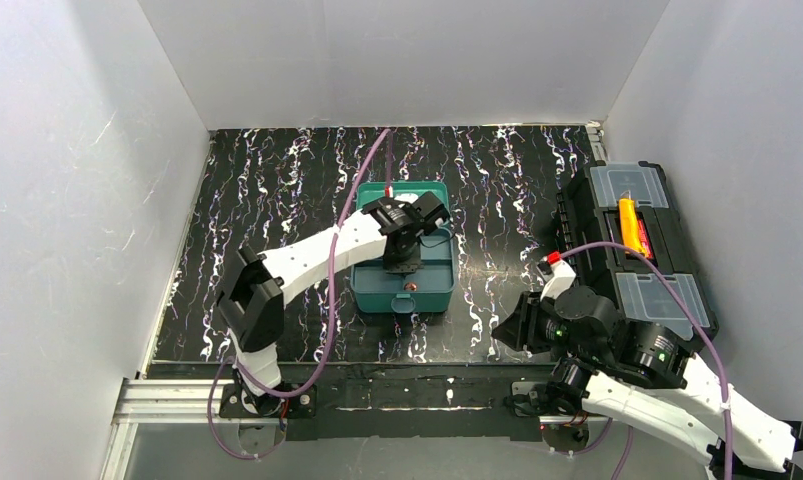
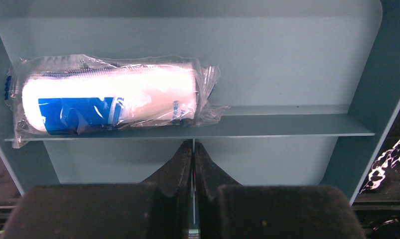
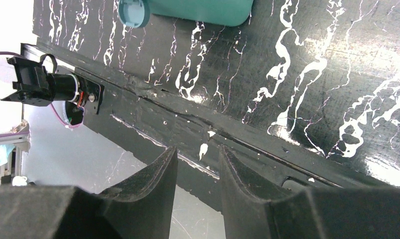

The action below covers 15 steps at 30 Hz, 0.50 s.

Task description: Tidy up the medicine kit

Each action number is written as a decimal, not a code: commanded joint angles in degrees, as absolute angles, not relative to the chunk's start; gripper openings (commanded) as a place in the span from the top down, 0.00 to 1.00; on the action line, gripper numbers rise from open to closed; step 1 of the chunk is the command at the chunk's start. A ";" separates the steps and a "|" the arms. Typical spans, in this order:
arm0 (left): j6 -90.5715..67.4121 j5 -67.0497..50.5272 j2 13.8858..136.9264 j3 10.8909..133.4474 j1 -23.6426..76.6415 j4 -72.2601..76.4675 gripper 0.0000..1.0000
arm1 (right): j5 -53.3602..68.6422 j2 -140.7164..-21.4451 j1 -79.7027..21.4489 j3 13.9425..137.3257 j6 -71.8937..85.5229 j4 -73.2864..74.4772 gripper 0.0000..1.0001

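Over medicine kit (image 1: pixel 405 298), closed empty left gripper (image 2: pixel 193 149) may ram divider (image 2: pixel 287 132) beside bandage roll (image 2: pixel 110 94); right gripper (image 3: pixel 198 159) half-open, empty.

medicine kit (image 3: pixel 202 10) cropped at top, wrapped roll (image 2: pixel 108 94) print blurred

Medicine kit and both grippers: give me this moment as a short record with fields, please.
medicine kit: open, at the centre of the table
inside kit: wrapped white roll, lying in the compartment beyond the divider
left gripper: shut, nothing held, over the kit, tips near the divider
right gripper: open, empty, over the table's near edge
black toolbox: right side of the table, orange item in its middle section
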State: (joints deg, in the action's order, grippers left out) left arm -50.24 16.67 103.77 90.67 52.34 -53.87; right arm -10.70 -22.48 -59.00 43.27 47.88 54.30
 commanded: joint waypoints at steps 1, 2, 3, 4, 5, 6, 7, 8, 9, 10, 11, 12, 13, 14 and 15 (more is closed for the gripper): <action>-51.02 14.38 100.44 85.42 54.19 -57.95 1.00 | -10.24 -23.82 -59.02 44.13 47.68 50.73 0.56; -50.95 14.22 99.76 84.48 54.22 -57.92 1.00 | -10.27 -24.13 -58.98 44.20 47.67 50.52 0.56; -50.83 14.10 98.93 83.60 54.30 -57.93 1.00 | -10.27 -24.42 -59.00 44.23 47.70 50.41 0.56; -50.83 14.07 97.97 82.54 54.31 -57.94 1.00 | -10.33 -24.72 -58.98 44.35 47.64 50.18 0.56; -50.85 13.95 97.00 81.62 54.37 -57.68 1.00 | -10.41 -25.13 -59.00 44.38 47.68 50.02 0.55; -50.77 13.57 96.08 80.75 54.40 -57.47 1.00 | -10.56 -25.56 -58.98 44.53 47.65 49.75 0.54; -50.53 13.13 95.29 80.14 54.44 -57.26 1.00 | -10.86 -26.12 -58.97 44.68 47.55 49.55 0.53; -50.28 12.74 94.65 79.67 54.42 -57.18 1.00 | -11.03 -26.69 -59.00 44.85 47.48 49.25 0.53; -49.99 12.36 94.06 79.40 54.41 -57.14 1.00 | -11.07 -27.35 -58.99 45.18 47.34 48.91 0.52; -49.59 12.05 93.53 79.18 54.46 -57.27 1.00 | -11.14 -28.13 -58.98 45.51 47.23 48.62 0.52; -49.32 11.71 93.00 79.07 54.55 -57.27 1.00 | -11.20 -29.00 -58.95 45.91 47.12 48.39 0.51; -49.09 11.42 92.50 78.87 54.50 -57.19 1.00 | -11.45 -29.89 -58.97 46.40 47.00 48.27 0.50; -48.94 11.16 92.01 78.69 54.49 -57.17 1.00 | -11.81 -30.94 -58.97 46.90 47.00 48.23 0.48; -48.91 10.90 91.54 78.59 54.49 -57.17 1.00 | -12.36 -31.89 -58.97 47.41 47.01 48.29 0.47; -48.73 10.57 91.12 78.52 54.49 -57.00 0.96 | -12.81 -32.96 -59.02 48.04 46.96 48.33 0.46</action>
